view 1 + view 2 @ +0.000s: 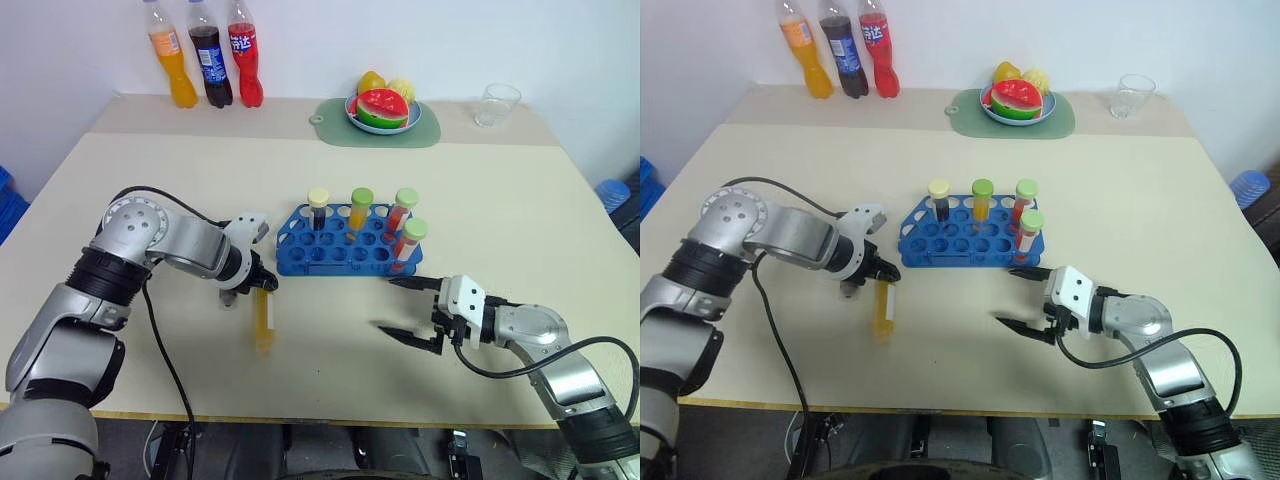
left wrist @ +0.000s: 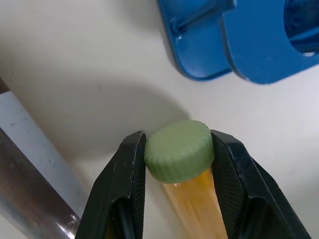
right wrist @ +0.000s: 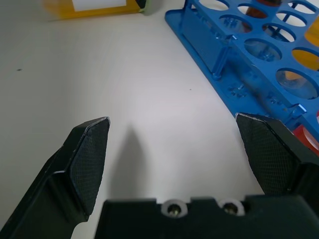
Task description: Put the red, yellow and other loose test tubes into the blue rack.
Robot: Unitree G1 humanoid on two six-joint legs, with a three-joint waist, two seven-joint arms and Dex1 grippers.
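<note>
A yellow test tube [image 1: 263, 322] with a green cap [image 2: 179, 150] lies low over the table, left of and in front of the blue rack [image 1: 305, 262]. My left gripper [image 1: 262, 286] is shut on its cap end, one finger [image 2: 124, 174] on each side of the cap. I cannot tell whether the tube's far end rests on the table. Several capped tubes stand upright in the rack, among them a red one [image 1: 408, 242] at its right end. To the rack's front right, my right gripper [image 1: 405, 308] stands wide open and empty, with the rack's corner [image 3: 219, 45] just ahead of it.
Three drink bottles [image 1: 205, 55] stand at the back left. A plate of fruit [image 1: 384, 108] sits on a green mat at the back middle, and a clear glass [image 1: 497, 104] at the back right. A black cable [image 1: 165, 350] hangs off my left arm.
</note>
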